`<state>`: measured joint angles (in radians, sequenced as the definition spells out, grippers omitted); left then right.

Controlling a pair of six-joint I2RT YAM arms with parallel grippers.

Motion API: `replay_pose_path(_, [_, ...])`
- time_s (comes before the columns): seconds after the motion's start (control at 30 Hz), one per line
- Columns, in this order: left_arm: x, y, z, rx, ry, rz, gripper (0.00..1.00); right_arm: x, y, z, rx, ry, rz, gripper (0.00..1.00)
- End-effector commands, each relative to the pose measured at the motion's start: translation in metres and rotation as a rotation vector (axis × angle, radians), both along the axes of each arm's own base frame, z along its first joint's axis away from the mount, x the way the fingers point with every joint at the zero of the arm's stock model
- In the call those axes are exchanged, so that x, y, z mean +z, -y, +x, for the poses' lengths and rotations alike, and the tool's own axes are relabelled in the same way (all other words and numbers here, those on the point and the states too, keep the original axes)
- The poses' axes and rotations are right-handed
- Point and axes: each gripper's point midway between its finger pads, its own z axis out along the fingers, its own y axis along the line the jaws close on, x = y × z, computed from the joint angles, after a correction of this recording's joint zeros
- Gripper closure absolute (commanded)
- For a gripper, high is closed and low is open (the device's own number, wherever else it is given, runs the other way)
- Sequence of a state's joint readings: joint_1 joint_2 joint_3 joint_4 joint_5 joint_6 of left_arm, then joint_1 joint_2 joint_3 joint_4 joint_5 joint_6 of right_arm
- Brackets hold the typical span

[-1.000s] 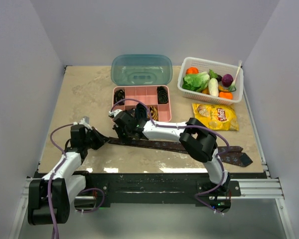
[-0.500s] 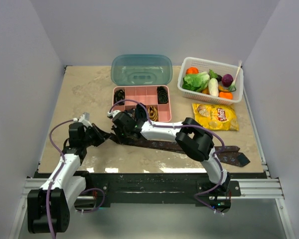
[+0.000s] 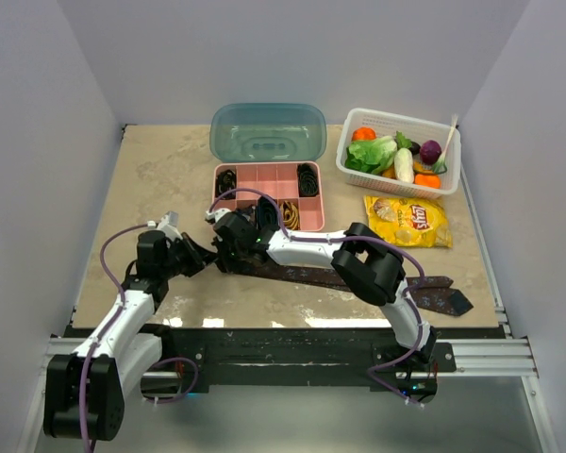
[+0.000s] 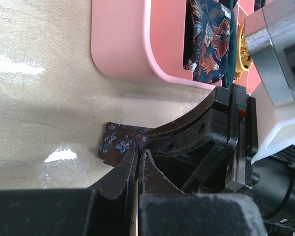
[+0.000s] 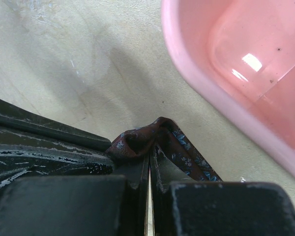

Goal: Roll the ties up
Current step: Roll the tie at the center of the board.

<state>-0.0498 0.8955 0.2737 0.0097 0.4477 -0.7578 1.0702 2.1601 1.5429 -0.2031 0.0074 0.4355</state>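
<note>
Left arm's jaws pinch shut on the folded middle of the long maroon, flower-speckled fabric necktie (image 4: 115, 143). Just beside them, the right arm's jaws clamp a small fold in it. Rolling looks barely begun, with the rest lying flat rightward across the beige stone-look tabletop (image 3: 170, 179). Next, likely, the fold must be turned over itself, evenly

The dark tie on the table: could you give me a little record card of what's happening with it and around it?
Tie: dark maroon, patterned, stretched flat, unrolled
Left hand: shut on the folded middle
Right hand: shut on a fold beside it
Pink box: open, rolled ties in some compartments
Nearby: teal lid, vegetable basket, chip bag
</note>
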Motion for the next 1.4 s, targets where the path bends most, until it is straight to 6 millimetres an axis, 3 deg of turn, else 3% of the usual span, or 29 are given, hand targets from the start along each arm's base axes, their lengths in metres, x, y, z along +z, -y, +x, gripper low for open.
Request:
replay_pose_path(0.0, [0.031,0.015,0.012,-0.055,0.095,-0.053,1.00,0.000,-0.012,-0.003,0.013,-0.015,0.050,1.00])
replay_pose_path(0.17, [0.028,0.013,0.011,-0.047,0.091,-0.044,1.00,0.002,-0.013,-0.006,0.019,-0.029,0.062,1.00])
replay_pose_path(0.47, [0.050,-0.002,0.017,-0.003,0.120,0.053,1.00,0.022,-0.036,-0.013,0.123,-0.044,0.152,1.00])
replay_pose_path(0.5, [0.051,-0.001,0.018,-0.005,0.124,0.053,1.00,0.017,-0.039,-0.017,0.141,-0.062,0.153,1.00])
replay_pose_path(0.63, [0.045,-0.003,0.015,-0.002,0.104,0.060,1.00,0.021,-0.043,-0.019,0.154,-0.076,0.169,1.00])
replay_pose_path(0.77, [0.033,-0.005,0.011,0.009,0.069,0.073,1.00,0.034,-0.031,-0.012,0.109,-0.024,0.144,1.00])
replay_pose_path(0.9, [0.029,-0.011,0.010,0.027,0.054,0.101,1.00,0.062,-0.018,-0.003,0.075,0.045,0.133,1.00])
replay_pose_path(0.93, [0.028,-0.011,0.011,0.026,0.052,0.104,1.00,0.076,-0.016,-0.001,0.072,0.067,0.149,1.00])
replay_pose_path(1.07, [0.030,-0.011,0.015,0.017,0.059,0.121,1.00,0.095,-0.003,0.006,0.033,0.106,0.146,1.00])
replay_pose_path(1.2, [0.028,-0.010,0.016,0.005,0.055,0.126,1.00,0.100,0.013,0.016,-0.010,0.136,0.115,1.00])
replay_pose_path(1.37, [0.019,-0.005,0.017,-0.011,0.039,0.126,1.00,0.090,0.028,0.024,-0.033,0.133,0.076,1.00])
